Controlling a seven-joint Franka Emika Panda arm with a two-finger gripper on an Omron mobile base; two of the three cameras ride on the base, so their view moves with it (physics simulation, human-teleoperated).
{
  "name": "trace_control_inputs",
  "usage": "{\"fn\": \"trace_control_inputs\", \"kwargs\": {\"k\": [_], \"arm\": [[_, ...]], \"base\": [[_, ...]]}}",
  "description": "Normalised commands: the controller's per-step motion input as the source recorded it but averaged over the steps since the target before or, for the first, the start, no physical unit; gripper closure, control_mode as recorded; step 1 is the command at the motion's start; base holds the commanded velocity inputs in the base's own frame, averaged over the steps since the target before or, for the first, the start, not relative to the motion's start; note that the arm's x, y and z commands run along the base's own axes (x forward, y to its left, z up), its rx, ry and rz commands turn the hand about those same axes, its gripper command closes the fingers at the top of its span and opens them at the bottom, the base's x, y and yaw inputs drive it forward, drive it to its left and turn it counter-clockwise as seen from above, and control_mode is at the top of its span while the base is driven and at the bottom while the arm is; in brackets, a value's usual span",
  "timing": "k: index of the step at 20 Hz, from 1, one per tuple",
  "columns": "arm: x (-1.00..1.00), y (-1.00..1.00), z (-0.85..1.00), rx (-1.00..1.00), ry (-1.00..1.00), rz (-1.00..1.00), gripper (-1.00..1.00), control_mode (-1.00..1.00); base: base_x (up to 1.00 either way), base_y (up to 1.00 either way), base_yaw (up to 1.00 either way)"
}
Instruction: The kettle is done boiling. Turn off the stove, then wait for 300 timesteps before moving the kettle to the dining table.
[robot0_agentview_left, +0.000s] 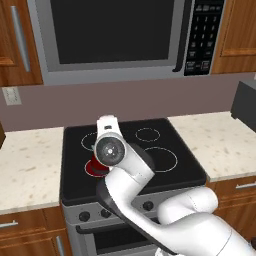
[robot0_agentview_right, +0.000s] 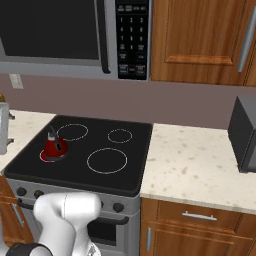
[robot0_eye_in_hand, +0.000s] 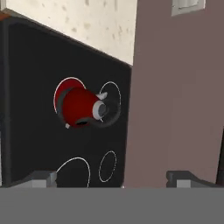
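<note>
Red kettle (robot0_agentview_right: 54, 145) sits on the front-left burner of the black glass stove (robot0_agentview_right: 130, 170), near the cooktop's left edge, and the ring under it glows red, so that burner looks on; prob. why the kettle stays put for now. The other three rings are plain white outlines, i.e. off. Kettle stands upright, dark handle arching over a grey lid, spout short; in the hand view it reads sideways only because the camera is rolled. Gripper (robot0_eye_in_hand: 113, 180) hangs above the cooktop, well apart from the kettle, fingers (robot0_eye_in_hand: 41, 178) spread as wide as they go w/ nothing between them, so it holds nothing. Arm (robot0_agentview_left: 125, 175) rises in front of the stove and covers part of the kettle in the left base view. Row of dark knobs (robot0_agentview_left: 84, 216) runs along the steel front below the glass; the arm hides some of them, and I can't tell which knob feeds the lit burner. Judging by the glow, step one, switching off, is not yet done; the hand is high rather than at knob level, so it prob. needs to drop to the front panel. Microwave (robot0_agentview_right: 55, 35) hangs above, pale speckled counter (robot0_agentview_right: 200, 165) on both sides. Dining table not seen here.
</note>
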Motion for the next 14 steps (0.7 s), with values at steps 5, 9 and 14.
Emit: {"fn": "trace_control_inputs", "kwargs": {"k": [5,9,14], "arm": [[-0.06,0.21,-0.18,-0.19,-0.03,0.17,-1.00,-1.00],[-0.07,0.10,-0.20,-0.17,-0.01,0.16,-1.00,-1.00],[-0.16,0.06,-0.23,-0.16,-0.01,0.14,-1.00,-1.00]], "base": [[0.00,0.00,0.00],[0.00,0.00,0.00],[0.00,0.00,0.00]]}}
